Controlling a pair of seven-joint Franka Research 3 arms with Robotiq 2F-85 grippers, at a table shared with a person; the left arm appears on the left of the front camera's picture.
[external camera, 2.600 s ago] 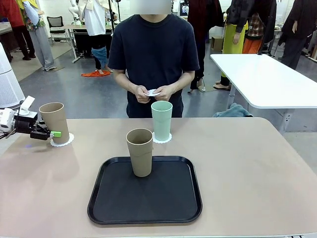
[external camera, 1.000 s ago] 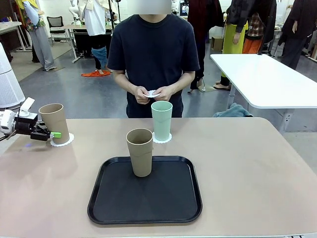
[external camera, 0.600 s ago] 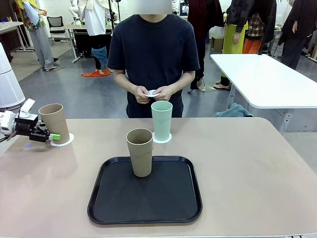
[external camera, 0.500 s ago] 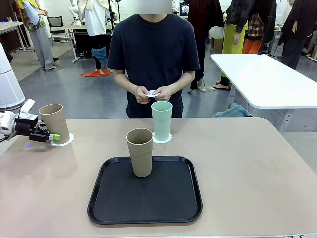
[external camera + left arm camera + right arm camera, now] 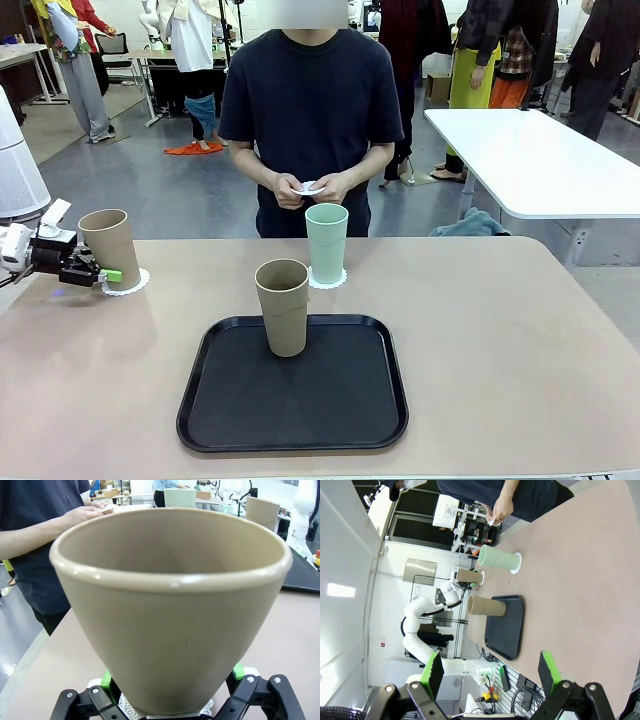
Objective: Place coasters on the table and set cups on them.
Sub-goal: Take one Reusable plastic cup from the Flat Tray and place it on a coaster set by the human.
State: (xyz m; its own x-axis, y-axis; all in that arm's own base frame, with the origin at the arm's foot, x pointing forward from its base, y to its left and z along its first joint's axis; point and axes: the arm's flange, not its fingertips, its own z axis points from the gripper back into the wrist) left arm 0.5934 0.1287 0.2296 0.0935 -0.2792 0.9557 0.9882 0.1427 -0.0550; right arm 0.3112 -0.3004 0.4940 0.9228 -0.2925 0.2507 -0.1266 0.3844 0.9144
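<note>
Desk far left: my left fingers just spread wide, leaving tan cup on coaster; right fingers gaped empty.

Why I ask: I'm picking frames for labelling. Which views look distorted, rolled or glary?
Front view: sharp, evenly lit, faint sheen on the tray. Left wrist view: the near cup bulges from wide-angle closeness, highlights on its rim. Right wrist view: rolled sideways, the table running upward.

no legible text, labels, brands, numbers or signs anywhere
</note>
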